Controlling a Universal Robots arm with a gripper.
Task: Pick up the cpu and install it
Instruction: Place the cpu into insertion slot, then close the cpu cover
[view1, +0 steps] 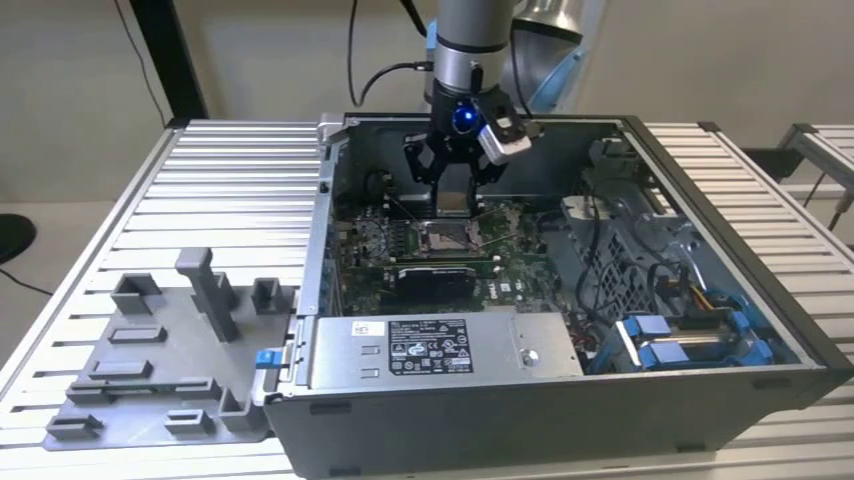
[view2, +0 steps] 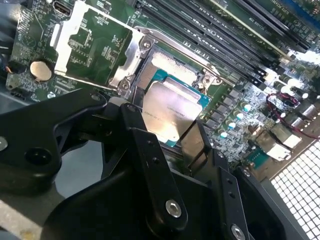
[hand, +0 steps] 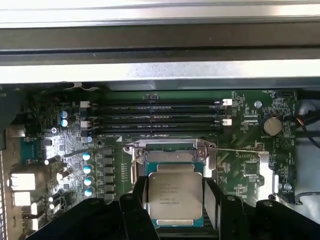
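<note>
cpu (hand: 175, 197) pinched by two edges btwn jaws closed onto it, hanging over mobo socket (hand: 168, 153).

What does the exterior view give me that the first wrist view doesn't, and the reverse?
Exterior view: the whole computer case on the slatted table, the grey power supply box, the grey fixture tray on the exterior view's left, and the arm reaching down. First wrist view: the memory slots, the coin battery and the blue-topped capacitors up close. Shared: the gripper shut on the cpu at the open socket; whether it is seated I cannot tell.
</note>
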